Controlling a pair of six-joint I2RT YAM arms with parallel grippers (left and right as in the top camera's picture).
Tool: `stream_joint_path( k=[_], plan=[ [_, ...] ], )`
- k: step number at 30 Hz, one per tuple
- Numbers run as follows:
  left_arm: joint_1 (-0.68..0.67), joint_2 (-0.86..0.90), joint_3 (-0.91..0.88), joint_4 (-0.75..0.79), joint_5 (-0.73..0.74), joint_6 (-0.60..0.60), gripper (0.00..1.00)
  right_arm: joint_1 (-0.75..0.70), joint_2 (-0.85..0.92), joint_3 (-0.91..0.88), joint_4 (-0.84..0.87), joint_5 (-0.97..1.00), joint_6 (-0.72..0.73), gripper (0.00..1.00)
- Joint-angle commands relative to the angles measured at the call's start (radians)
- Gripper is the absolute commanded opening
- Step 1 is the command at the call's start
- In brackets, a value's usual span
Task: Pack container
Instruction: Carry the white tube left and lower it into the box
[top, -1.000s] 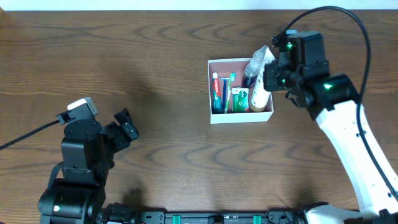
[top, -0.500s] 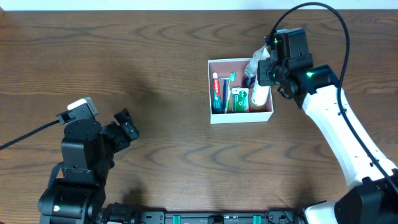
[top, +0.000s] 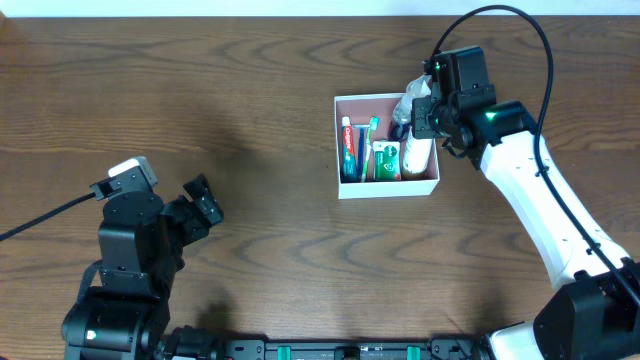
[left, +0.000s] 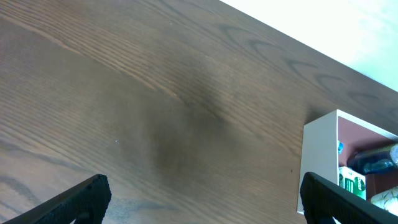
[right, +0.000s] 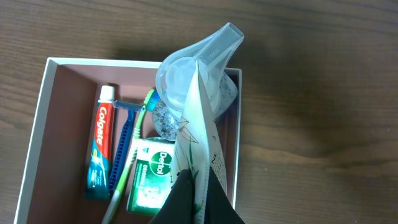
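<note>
Rt of centre on bench (top: 200, 80), well apart from left arm (top: 130, 260): container (top: 337, 150), square, thin white walls, pink inside. In it, left to rt: toothpaste (top: 348, 147) flat along left wall; blue razor (top: 360, 152) and green toothbrush (top: 372, 135) just beside it, lengthwise; green soap pkt (top: 386, 160) mid-box, near front wall. Rt side of box taken up by white pouch (top: 420, 152) and separate clear bottle, tilted, bottle over back-rt corner in overhead and wrist views. Under it, seen from rt wrist, grey lump (right: 163, 118), speckled, can't tell what.

Right pincer (top: 428, 118) above box's back-rt corner, pressed together on pouch, white sheet rising from between dark fingers in wrist view. Right arm (top: 540, 200) white, reaching in from front-rt of bench, bent toward box, black cable looped above it.

Left pincer (top: 203, 200) spread wide, holding nothing, over bare wood at front-left, aimed roughly toward box; from its wrist cam, fingers at both lower corners, box's left wall at rt edge
</note>
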Motion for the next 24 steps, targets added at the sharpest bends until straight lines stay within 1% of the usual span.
stream_joint_path(
  k=[1, 4, 12, 17, 22, 24],
  plan=[
    [0.003, 0.0, 0.001, 0.001, -0.005, -0.009, 0.98, 0.013, -0.006, 0.016, 0.008, 0.006, 0.019, 0.01],
    [0.003, 0.0, 0.001, 0.001, -0.005, -0.008, 0.98, 0.013, -0.006, 0.016, 0.002, 0.006, 0.019, 0.02],
    [0.003, 0.0, 0.001, 0.001, -0.005, -0.009, 0.98, 0.013, -0.006, 0.016, -0.007, 0.007, 0.019, 0.13],
    [0.003, 0.0, 0.001, 0.001, -0.005, -0.009, 0.98, 0.013, -0.007, 0.016, -0.008, 0.006, 0.019, 0.15],
    [0.003, 0.0, 0.001, 0.001, -0.005, -0.009, 0.98, 0.013, -0.024, 0.016, -0.009, 0.006, 0.019, 0.16],
    [0.003, 0.0, 0.001, 0.001, -0.005, -0.009, 0.98, 0.013, -0.043, 0.016, -0.008, 0.006, 0.019, 0.13]
  ],
)
